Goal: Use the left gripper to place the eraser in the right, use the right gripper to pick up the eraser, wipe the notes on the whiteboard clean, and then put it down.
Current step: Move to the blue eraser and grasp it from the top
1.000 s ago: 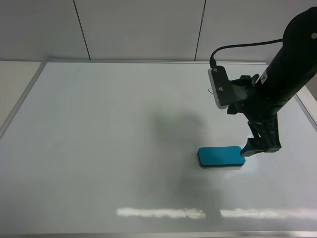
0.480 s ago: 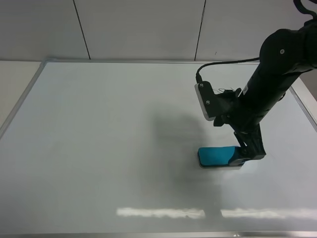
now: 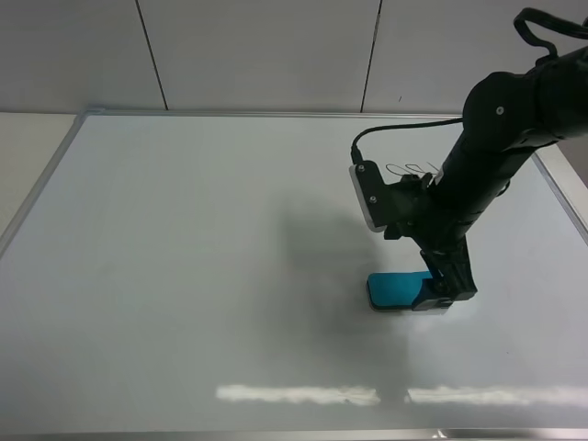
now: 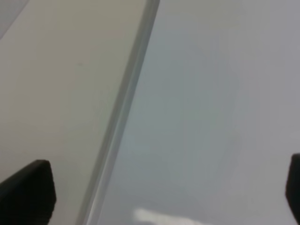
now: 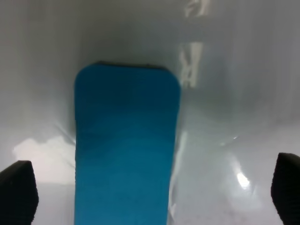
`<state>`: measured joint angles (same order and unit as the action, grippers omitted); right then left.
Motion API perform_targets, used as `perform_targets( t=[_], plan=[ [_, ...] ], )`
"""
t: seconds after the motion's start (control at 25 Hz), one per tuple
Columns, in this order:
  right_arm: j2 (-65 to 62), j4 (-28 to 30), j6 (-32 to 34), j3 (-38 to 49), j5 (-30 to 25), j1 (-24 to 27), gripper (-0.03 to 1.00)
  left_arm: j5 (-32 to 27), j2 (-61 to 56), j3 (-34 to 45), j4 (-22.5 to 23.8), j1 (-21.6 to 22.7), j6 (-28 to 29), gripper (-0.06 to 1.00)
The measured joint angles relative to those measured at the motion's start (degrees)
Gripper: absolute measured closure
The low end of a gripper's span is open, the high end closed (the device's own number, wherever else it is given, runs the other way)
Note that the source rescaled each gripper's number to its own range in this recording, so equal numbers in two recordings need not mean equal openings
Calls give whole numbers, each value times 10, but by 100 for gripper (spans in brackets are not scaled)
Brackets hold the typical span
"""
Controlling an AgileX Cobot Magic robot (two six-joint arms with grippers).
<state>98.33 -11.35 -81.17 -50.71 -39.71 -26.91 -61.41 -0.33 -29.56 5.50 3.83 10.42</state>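
The teal-blue eraser (image 3: 395, 289) lies flat on the whiteboard (image 3: 202, 257), right of the middle. My right gripper (image 3: 439, 296), on the plain black arm, is lowered over the eraser's right end. In the right wrist view the eraser (image 5: 126, 145) lies lengthwise between the two fingertips (image 5: 16, 190), and the right gripper (image 5: 152, 187) is open with its jaws wide apart on either side. The notes (image 3: 411, 169), a small black scribble, show just behind the arm. My left gripper (image 4: 159, 187) is open and empty above the whiteboard's frame (image 4: 126, 112); it is out of the exterior high view.
The board's silver frame (image 3: 37, 188) runs along the left side, with beige table surface (image 4: 56, 84) beyond it. A paneled wall (image 3: 257, 55) stands behind the board. A glare strip (image 3: 299, 395) lies near the front edge.
My right arm has moved left and down, so its gripper went from beside the eraser's right end to over it. The scribble behind the arm has come into view.
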Motion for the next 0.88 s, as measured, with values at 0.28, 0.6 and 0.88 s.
perform_targets(
  t=[0.28, 0.6, 0.88],
  plan=[
    [12, 0, -5, 0, 5, -12, -3, 0, 0, 0, 0, 0, 0, -6],
    [12, 0, -4, 40, 46, -13, -3, 0, 0, 0, 0, 0, 0, -6],
    [12, 0, -2, 43, 68, -13, -3, 0, 0, 0, 0, 0, 0, -6]
  ],
)
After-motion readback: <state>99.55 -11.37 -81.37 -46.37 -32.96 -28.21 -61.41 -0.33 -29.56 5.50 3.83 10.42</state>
